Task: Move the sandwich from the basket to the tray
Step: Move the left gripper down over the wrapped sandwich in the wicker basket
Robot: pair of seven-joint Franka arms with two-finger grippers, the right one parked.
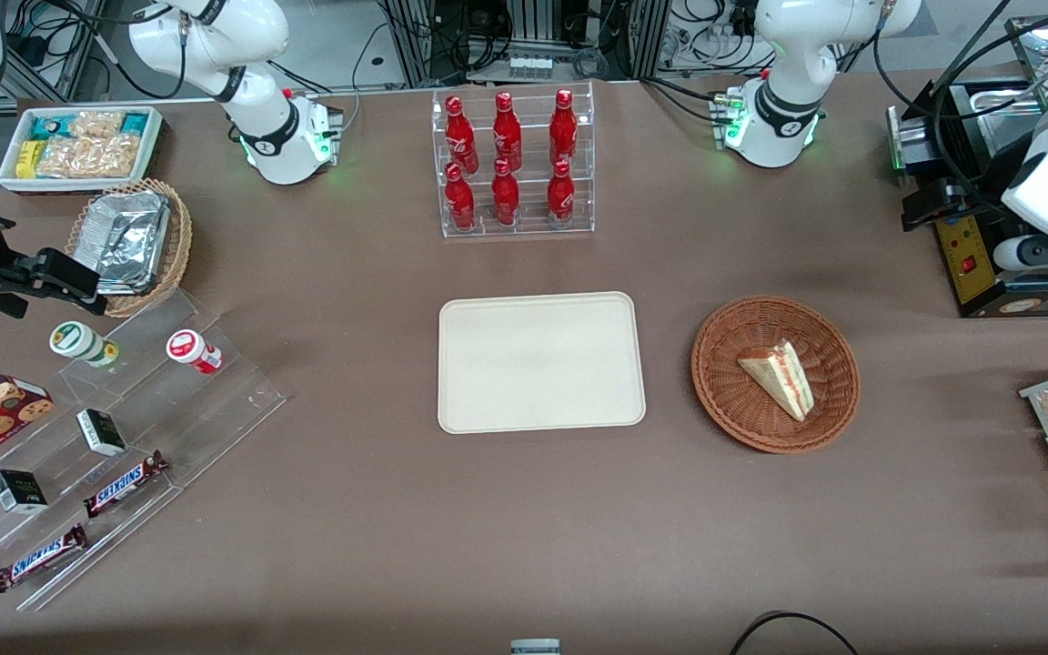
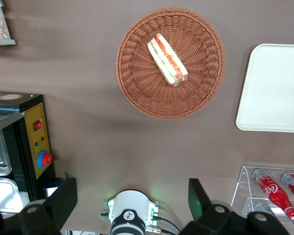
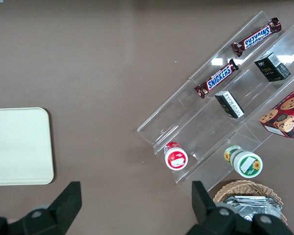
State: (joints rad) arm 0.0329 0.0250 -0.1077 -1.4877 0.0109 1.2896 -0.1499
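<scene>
I see the sandwich (image 1: 780,377) lying in the basket (image 1: 724,338), beside the tray (image 1: 460,400); my gripper (image 2: 132,198) hangs well above, fingers (image 2: 63,198) seemingly wide apart.

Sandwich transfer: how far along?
Nothing done yet. The sandwich lies in the basket; the tray beside it holds nothing. In hand: the gripper is open, high above the table, empty, looking down on the basket. Left: descend, grasp, lift, carry to the tray, release.
</scene>
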